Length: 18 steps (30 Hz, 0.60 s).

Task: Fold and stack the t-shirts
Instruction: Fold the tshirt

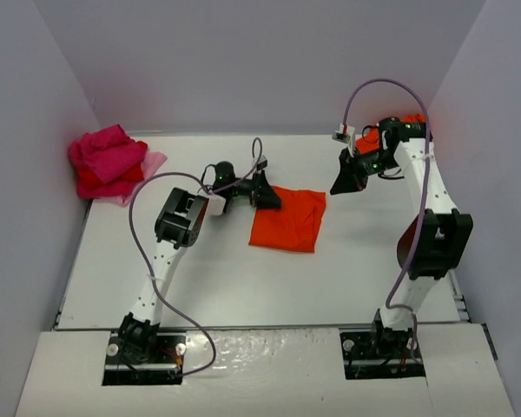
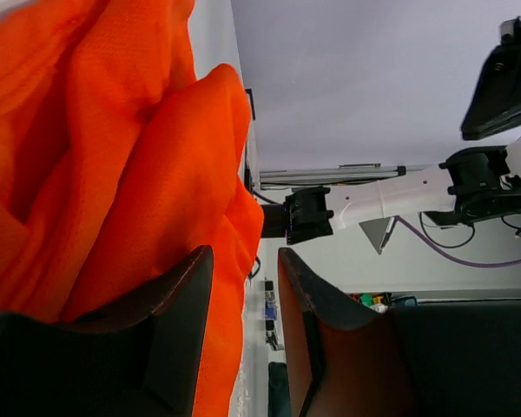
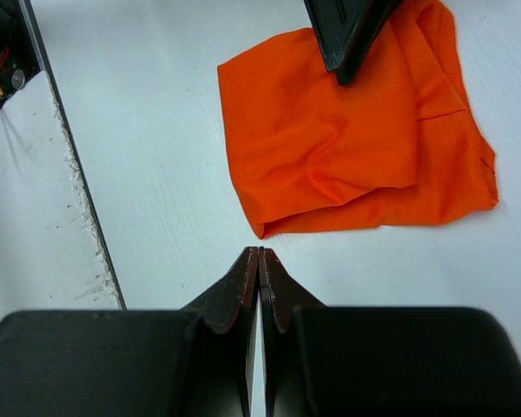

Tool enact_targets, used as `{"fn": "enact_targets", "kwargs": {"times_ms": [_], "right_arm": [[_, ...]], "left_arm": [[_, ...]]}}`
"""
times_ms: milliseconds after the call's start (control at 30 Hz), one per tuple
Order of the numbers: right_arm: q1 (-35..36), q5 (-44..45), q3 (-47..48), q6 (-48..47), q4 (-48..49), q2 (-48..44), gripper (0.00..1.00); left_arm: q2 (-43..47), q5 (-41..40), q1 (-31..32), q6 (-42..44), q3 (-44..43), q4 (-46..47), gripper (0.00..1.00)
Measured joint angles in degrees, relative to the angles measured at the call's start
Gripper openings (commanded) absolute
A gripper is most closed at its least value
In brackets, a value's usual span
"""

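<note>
Two grippers and one shirt in work; entries as I read them from the console.

Item 1. Orange-red t-shirt (image 1: 288, 220): middle of the worktop (image 1: 200, 287), already doubled into a rough rectangle, with one loose layer lying over another.

Item 2. Left gripper (image 1: 267, 196): at the shirt's far left corner. Its wrist view shows the jaws standing apart. A bunched fold of cloth lies in the gap against one finger (image 2: 178, 330), with clear space to the other. Not clamped, as far as I can see.

Item 3. Right gripper (image 1: 349, 178): fingers pressed together on nothing, hanging off the shirt's far right corner, apart from the cloth.

Item 4. Pile of magenta, red and pale pink shirts (image 1: 108, 161): far left corner, an unfolded heap.

Item 5. More orange-red cloth (image 1: 414, 119): far right corner, mostly hidden behind the right arm; I cannot tell whether it is folded.

Step in hand, by my reading: taking the corner for the next fold. To do it well, I would seat every layer fully between the pads before closing, not just the top fold. I would lift only enough to clear the worktop and carry the edge straight across to meet its opposite. The right gripper could hold the matching corner so the shirt neither drags nor skews.
</note>
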<state>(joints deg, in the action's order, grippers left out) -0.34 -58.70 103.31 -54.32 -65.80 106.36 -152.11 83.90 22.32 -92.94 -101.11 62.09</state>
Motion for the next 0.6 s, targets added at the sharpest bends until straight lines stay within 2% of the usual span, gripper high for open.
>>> {"fn": "enact_targets", "kwargs": {"times_ms": [133, 300, 433, 600], "right_arm": [[-0.5, 0.8, 0.0, 0.4, 0.0, -4.8, 0.0], [-0.7, 1.1, 0.0, 1.0, 0.0, -7.0, 0.0], [-0.8, 1.4, 0.0, 1.6, 0.0, -7.1, 0.0], [-0.8, 1.5, 0.0, 2.2, 0.0, -7.1, 0.0]], "left_arm": [[-1.8, 0.0, -0.4, -3.1, -1.4, 1.8, 0.21], [-1.6, 0.3, -0.3, -3.1, -2.6, 2.5, 0.2], [-1.4, 0.3, -0.3, -2.5, -2.7, 2.4, 0.37], [1.9, 1.0, -0.3, -3.0, -2.2, 2.4, 0.49]]}}
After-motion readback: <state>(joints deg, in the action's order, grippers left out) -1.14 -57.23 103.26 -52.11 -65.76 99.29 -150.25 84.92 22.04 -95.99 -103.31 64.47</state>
